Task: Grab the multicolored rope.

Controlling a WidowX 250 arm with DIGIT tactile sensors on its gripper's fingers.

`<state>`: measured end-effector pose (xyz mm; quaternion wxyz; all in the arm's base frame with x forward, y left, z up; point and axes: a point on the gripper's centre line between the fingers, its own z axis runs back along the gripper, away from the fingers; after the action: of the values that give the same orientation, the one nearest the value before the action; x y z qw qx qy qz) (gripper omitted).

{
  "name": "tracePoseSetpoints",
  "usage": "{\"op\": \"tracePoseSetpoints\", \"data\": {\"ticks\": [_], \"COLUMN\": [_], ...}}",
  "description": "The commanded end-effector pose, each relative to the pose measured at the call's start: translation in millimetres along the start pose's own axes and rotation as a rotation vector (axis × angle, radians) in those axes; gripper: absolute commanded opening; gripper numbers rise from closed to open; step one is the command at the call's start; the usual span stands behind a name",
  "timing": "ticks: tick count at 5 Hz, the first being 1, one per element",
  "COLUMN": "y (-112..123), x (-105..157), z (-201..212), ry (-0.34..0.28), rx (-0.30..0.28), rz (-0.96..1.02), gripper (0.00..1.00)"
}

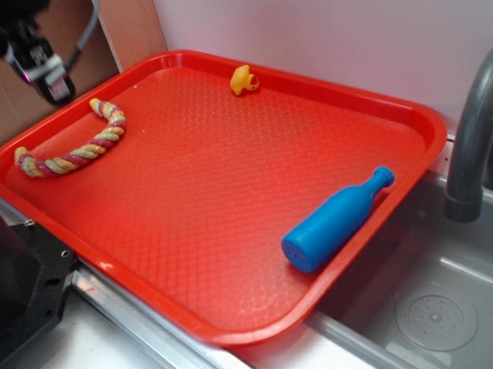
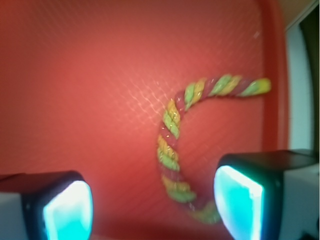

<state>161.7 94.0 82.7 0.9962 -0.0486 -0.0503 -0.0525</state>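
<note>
The multicolored rope (image 1: 73, 150) lay curved on the red tray (image 1: 231, 209), near its far left corner, with nothing holding it.

The rope rested flat on the tray's textured floor, bent like a hook, both ends close to the left rim. In the exterior view the gripper (image 1: 50, 84) hung above the tray's left edge, just beside the upper end of the rope and not touching it. In the wrist view the fingers (image 2: 67, 210) were spread wide apart, and the lower end of the rope (image 2: 172, 150) was close to the right finger. A blue bottle (image 1: 337, 220) lay on its side near the right rim, well apart from the rope. A small yellow duck (image 1: 244, 80) sat by the far rim. The tray rested on a white counter beside a faucet (image 1: 472, 136).
</note>
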Motion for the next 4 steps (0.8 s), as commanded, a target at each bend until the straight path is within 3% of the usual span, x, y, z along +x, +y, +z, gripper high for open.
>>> {"op": "tracePoseSetpoints", "data": {"ticks": [1,3,4], "y": [13,13,27], "x": [-3,-3,-10], "z": [-19,-19,-46], "ry": [0.008,0.008,0.013], "rx": [0.057,0.057,0.032], "rz": [0.101,0.101,0.088], "gripper": [1.0,1.0,1.0]}}
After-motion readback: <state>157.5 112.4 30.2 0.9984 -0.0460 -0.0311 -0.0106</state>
